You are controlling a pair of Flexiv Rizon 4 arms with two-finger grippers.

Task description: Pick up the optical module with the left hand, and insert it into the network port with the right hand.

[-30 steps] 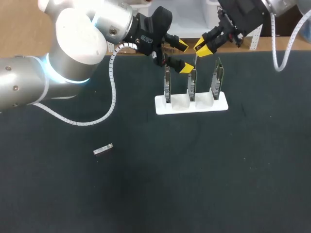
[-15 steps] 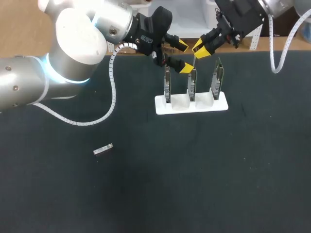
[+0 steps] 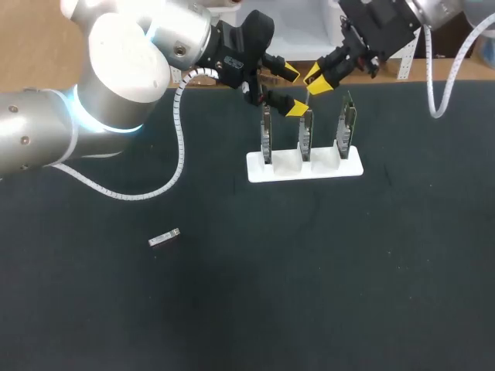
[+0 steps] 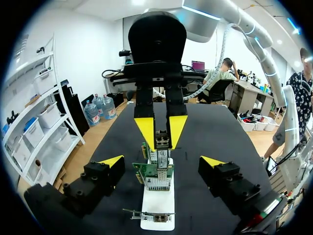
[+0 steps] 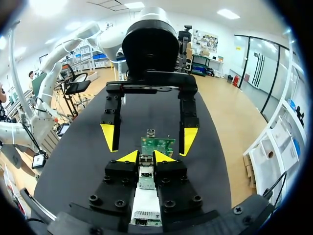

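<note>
Though the head view showed the left gripper [image 3: 288, 90] spread wide at upper middle beside the right gripper [image 3: 317, 79], only the left wrist view made plain the optical module [image 4: 162, 139] — pinched between the right's narrow fingers, just over the upright cards [image 4: 157, 176]. The right wrist view showed the white holder [image 5: 145, 210] under them.

Three upright network cards [image 3: 267, 135] [image 3: 306, 133] [image 3: 346, 124], one white stand [image 3: 305, 168], two optical modules [image 3: 164, 238] [image 4: 161, 140], two robot arms [image 3: 116, 77] [image 3: 433, 11] with yellow-tipped jaws.

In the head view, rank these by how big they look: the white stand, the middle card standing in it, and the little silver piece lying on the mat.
1. white stand
2. middle card, seen edge-on
3. silver piece, shorter than the card, and by a good deal
</note>
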